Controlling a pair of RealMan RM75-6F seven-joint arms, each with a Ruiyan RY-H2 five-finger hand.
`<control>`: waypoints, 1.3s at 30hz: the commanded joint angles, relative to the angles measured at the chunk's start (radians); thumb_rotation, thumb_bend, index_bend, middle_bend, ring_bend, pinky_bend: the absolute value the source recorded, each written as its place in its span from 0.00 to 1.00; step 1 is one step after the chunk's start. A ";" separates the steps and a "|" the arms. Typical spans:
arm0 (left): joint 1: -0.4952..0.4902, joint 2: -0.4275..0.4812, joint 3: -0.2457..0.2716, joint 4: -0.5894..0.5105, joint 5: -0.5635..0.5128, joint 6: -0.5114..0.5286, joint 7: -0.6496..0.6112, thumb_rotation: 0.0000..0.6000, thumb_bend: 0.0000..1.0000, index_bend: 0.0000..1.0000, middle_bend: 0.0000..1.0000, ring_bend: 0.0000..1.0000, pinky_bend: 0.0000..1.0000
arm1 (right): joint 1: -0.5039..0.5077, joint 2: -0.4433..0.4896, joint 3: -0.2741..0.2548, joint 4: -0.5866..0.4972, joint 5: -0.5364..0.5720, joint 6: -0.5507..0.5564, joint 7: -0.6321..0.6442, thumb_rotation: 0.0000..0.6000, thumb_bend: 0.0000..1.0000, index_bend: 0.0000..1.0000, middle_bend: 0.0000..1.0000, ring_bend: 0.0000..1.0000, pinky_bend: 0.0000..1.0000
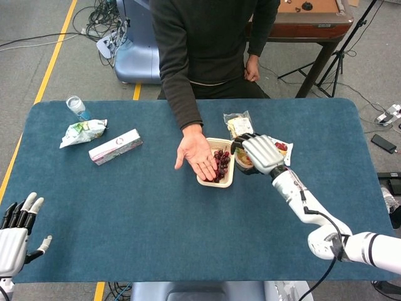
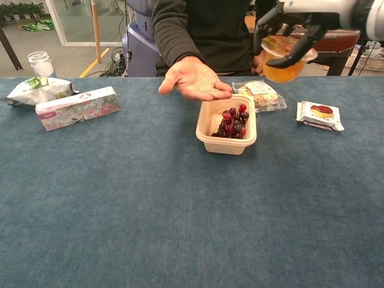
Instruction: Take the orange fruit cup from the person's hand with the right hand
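Now the right hand [image 2: 287, 27] holds the orange fruit cup [image 2: 283, 59] aloft, fingers [image 2: 296, 55] wrapped around it, toward the surface's [image 2: 150, 204] far edge. The person's hand [image 2: 192, 78] lies open, empty. The left hand [image 1: 14, 235] rests with fingers spread, empty, at the near left corner.

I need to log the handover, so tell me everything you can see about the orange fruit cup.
The clear plastic cup of orange fruit is lifted above the table, tilted, gripped from above by the right robot hand. Its sealed top faces the palm. It is clear of the person's open palm and hangs right of the cherry tray.
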 commanded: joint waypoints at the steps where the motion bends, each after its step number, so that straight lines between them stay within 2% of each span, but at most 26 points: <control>1: -0.002 -0.002 0.000 0.001 0.003 -0.001 0.000 1.00 0.30 0.02 0.00 0.00 0.00 | -0.030 0.015 -0.030 0.009 -0.025 -0.001 0.017 1.00 0.47 0.48 0.33 0.24 0.58; 7: -0.001 -0.002 0.000 -0.002 0.007 0.003 0.003 1.00 0.30 0.02 0.00 0.00 0.00 | -0.077 -0.029 -0.083 0.093 -0.066 -0.019 0.063 1.00 0.47 0.48 0.33 0.24 0.58; 11: -0.001 -0.002 0.001 -0.004 0.009 0.002 0.006 1.00 0.30 0.02 0.00 0.00 0.00 | -0.098 -0.097 -0.107 0.180 -0.120 -0.030 0.117 1.00 0.47 0.48 0.33 0.24 0.58; 18: 0.004 -0.001 0.002 -0.003 0.008 0.008 0.004 1.00 0.30 0.02 0.00 0.00 0.00 | -0.114 -0.214 -0.122 0.320 -0.196 -0.045 0.209 1.00 0.47 0.48 0.33 0.25 0.58; 22: 0.005 0.000 0.003 -0.001 0.007 0.008 0.001 1.00 0.30 0.02 0.00 0.00 0.00 | -0.116 -0.257 -0.132 0.381 -0.241 -0.045 0.232 1.00 0.47 0.48 0.33 0.24 0.51; 24: 0.005 -0.002 0.003 0.001 0.005 0.007 0.000 1.00 0.30 0.02 0.00 0.00 0.00 | -0.119 -0.270 -0.138 0.399 -0.251 -0.047 0.227 1.00 0.47 0.44 0.31 0.21 0.46; 26: 0.005 -0.003 0.003 0.003 0.003 0.005 0.000 1.00 0.30 0.02 0.00 0.00 0.00 | -0.117 -0.267 -0.144 0.395 -0.245 -0.071 0.214 1.00 0.47 0.34 0.28 0.15 0.37; 29: 0.005 -0.005 0.003 0.005 0.004 0.005 -0.002 1.00 0.30 0.02 0.00 0.00 0.00 | -0.115 -0.256 -0.147 0.379 -0.232 -0.094 0.197 1.00 0.47 0.16 0.17 0.03 0.22; 34: 0.008 -0.004 0.003 0.007 0.003 0.009 -0.004 1.00 0.30 0.02 0.00 0.00 0.00 | -0.119 -0.227 -0.150 0.341 -0.209 -0.114 0.162 1.00 0.47 0.02 0.06 0.00 0.10; 37: 0.010 -0.002 0.002 0.007 0.003 0.012 -0.006 1.00 0.30 0.02 0.00 0.00 0.00 | -0.127 -0.196 -0.147 0.303 -0.202 -0.103 0.142 1.00 0.47 0.00 0.00 0.00 0.06; 39: 0.010 -0.001 0.002 0.007 0.005 0.013 -0.008 1.00 0.30 0.02 0.00 0.00 0.00 | -0.139 -0.167 -0.142 0.270 -0.209 -0.074 0.132 1.00 0.47 0.00 0.00 0.00 0.06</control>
